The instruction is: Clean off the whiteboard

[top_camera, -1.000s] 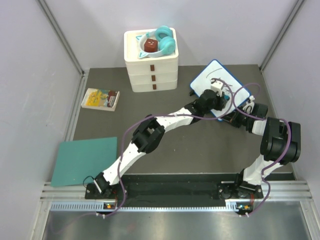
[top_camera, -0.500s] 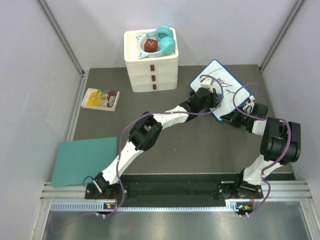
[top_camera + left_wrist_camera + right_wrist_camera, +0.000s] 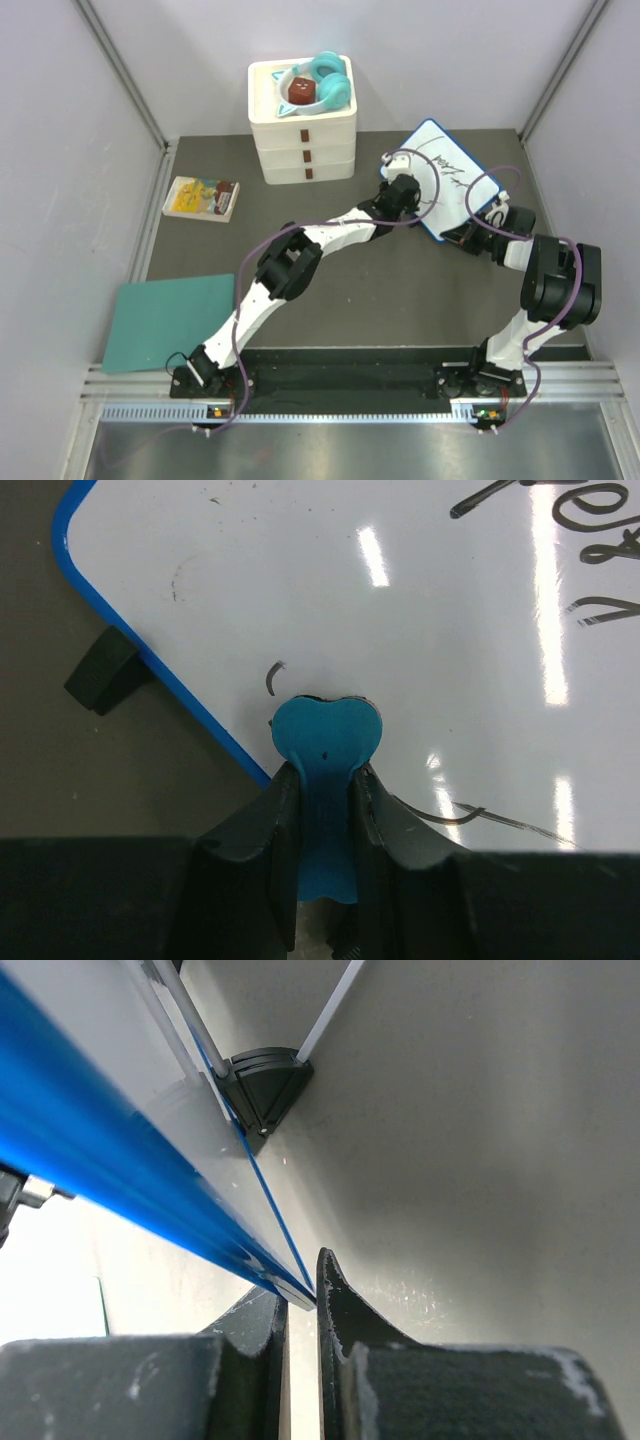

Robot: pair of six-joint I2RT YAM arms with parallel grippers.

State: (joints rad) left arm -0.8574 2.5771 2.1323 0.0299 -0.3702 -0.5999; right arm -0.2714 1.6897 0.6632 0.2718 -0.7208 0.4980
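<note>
The whiteboard (image 3: 455,170), white with a blue rim, lies at the back right of the table and bears black scribbles (image 3: 590,550). My left gripper (image 3: 400,192) is shut on a small blue eraser (image 3: 325,735). The eraser's rounded head presses on the board near its left rim (image 3: 160,670), beside a short black mark. My right gripper (image 3: 483,218) is shut on the board's near right edge; in the right wrist view the blue rim (image 3: 120,1170) runs down between its fingers (image 3: 300,1295). A black foot (image 3: 100,670) pokes out under the board.
A white drawer box (image 3: 302,135) with teal headphones (image 3: 328,85) on top stands at the back centre. A yellow booklet (image 3: 200,197) lies at the left. A flat teal sheet (image 3: 170,320) sits at the near left. Grey walls close in on both sides.
My left gripper has slid left with the eraser, from the board's middle to its left edge, and black writing now shows on the board. The right arm has not moved.
</note>
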